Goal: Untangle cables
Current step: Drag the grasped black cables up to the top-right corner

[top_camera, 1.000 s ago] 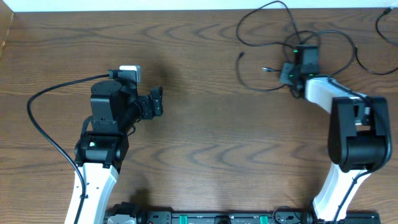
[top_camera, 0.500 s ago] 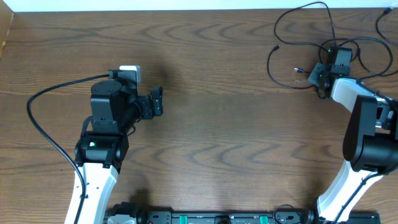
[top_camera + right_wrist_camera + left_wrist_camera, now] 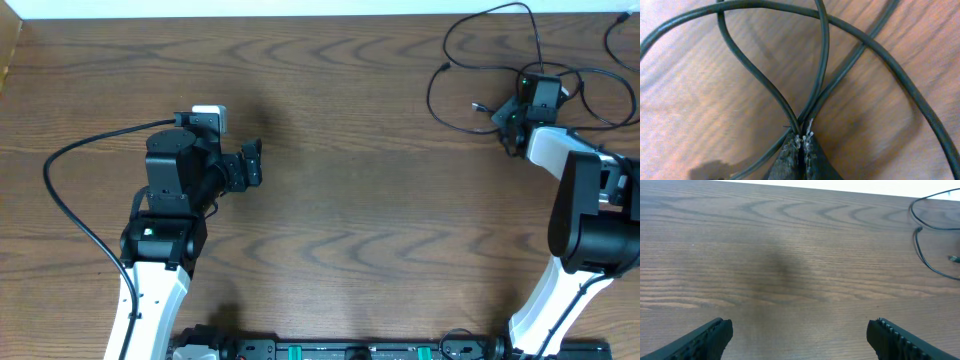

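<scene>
Thin black cables lie in tangled loops at the table's far right. My right gripper is down among them. In the right wrist view it is shut, with two strands of cable pinched at its tips and other strands crossing above. My left gripper hangs over bare wood at the left, far from the tangle. Its jaws stand wide open with nothing between them. A cable loop shows at that view's far right edge.
Another thin black cable curls at the table's right edge. The left arm's own thick black wire arcs out to the left. The white wall edge bounds the table's far side.
My right gripper has pulled the pinched cables to the right, dragging the whole tangle toward the right edge, then eased slightly back and away. The left arm has not moved.
</scene>
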Robot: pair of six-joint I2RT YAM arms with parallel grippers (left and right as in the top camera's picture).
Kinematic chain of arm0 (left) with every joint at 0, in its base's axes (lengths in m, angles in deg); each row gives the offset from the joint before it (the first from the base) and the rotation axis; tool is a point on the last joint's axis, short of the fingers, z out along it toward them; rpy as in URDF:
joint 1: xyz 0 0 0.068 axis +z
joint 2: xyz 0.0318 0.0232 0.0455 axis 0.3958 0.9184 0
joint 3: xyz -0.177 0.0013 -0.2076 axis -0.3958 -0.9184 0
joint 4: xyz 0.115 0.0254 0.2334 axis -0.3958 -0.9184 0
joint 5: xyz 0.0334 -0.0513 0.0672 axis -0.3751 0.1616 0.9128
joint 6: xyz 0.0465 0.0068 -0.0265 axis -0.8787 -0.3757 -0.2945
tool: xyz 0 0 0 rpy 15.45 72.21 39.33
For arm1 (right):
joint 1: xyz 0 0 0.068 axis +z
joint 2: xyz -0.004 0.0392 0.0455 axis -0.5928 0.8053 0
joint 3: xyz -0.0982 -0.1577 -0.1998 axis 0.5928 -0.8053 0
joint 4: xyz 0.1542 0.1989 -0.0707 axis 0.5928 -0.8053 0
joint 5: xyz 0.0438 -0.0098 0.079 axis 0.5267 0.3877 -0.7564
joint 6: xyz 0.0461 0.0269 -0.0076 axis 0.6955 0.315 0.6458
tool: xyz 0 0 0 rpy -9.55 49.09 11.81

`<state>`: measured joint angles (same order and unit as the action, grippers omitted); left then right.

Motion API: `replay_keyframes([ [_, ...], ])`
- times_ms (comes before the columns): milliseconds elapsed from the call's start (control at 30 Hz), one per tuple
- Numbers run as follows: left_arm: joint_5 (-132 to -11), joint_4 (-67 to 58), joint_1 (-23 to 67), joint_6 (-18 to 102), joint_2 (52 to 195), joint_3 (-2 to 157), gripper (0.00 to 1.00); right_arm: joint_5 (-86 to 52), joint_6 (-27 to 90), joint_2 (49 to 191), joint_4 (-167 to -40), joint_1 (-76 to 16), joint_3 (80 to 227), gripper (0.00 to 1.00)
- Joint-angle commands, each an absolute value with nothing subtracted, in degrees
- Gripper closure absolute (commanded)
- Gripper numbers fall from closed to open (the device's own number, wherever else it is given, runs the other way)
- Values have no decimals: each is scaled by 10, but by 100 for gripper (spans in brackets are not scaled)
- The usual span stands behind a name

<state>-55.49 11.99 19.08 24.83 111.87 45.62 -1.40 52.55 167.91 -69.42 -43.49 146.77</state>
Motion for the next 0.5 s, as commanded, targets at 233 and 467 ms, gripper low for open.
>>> replay_keyframes([
  [233, -549, 119, 191, 241, 1121, 469, 9, -23, 638, 1694, -650, -421, 1457, 99],
  [467, -549, 119, 191, 241, 1121, 469, 9, -89, 560, 1674, -681, -423, 1475, 74],
])
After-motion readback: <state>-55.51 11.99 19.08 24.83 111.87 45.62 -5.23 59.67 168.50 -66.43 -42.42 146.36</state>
